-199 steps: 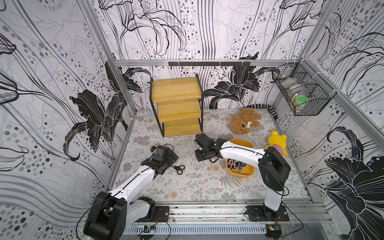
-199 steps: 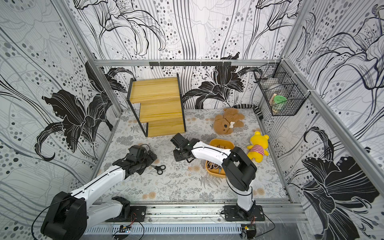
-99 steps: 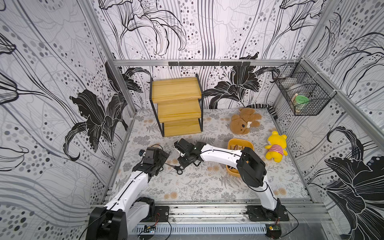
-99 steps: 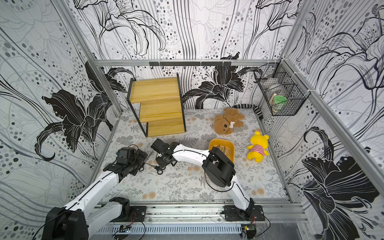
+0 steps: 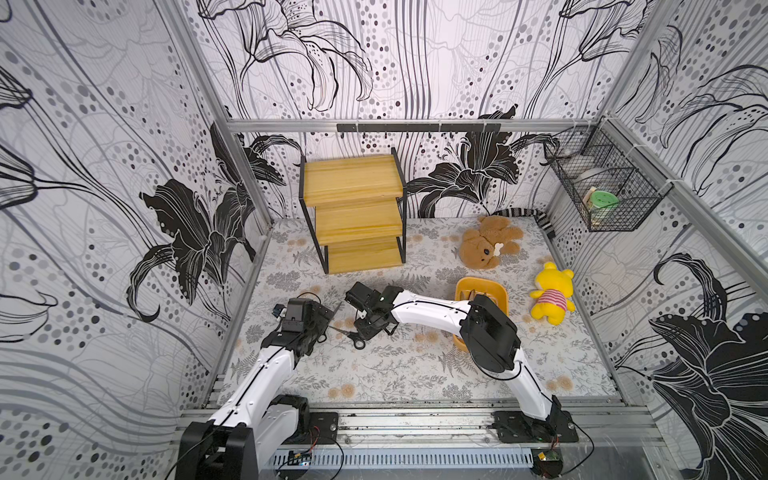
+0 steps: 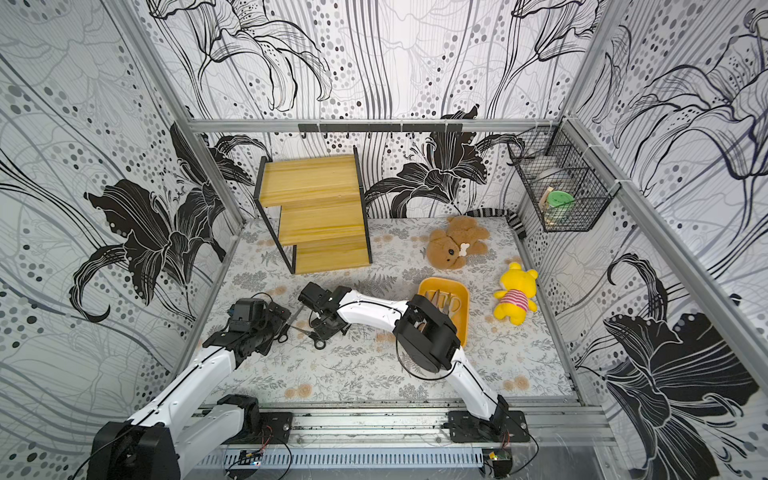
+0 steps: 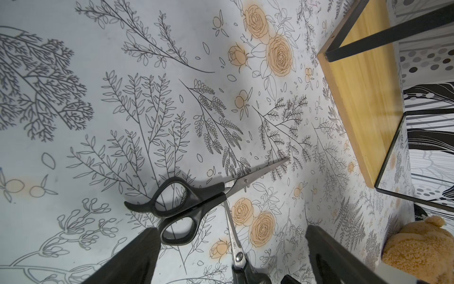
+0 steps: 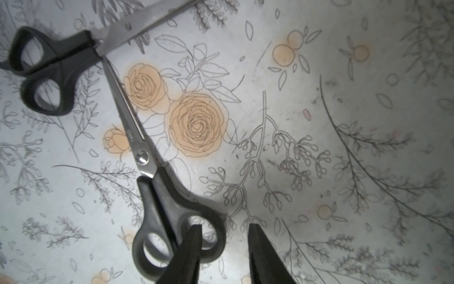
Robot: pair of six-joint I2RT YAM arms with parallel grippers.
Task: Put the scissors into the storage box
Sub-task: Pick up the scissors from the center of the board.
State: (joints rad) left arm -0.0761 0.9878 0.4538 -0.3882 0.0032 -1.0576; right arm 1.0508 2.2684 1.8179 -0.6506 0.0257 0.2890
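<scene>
One pair of scissors (image 8: 167, 204) lay on the counter (image 5: 374, 374), blade tip touching a second pair (image 8: 49, 68), well apart from the storage box (image 6: 434, 286); the right end effector (image 8: 224, 226) stood partly spread astride its handle loop; the left end effector (image 7: 231, 230) was spread wide.

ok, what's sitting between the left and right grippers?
Two black-handled scissors on the mat: the longer-bladed pair by the left gripper, the shorter-bladed pair at the right gripper. Both wrist views show it.

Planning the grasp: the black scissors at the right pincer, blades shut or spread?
Shut. In the right wrist view the black scissors show both blades together as one narrow strip, handle loops side by side.
</scene>
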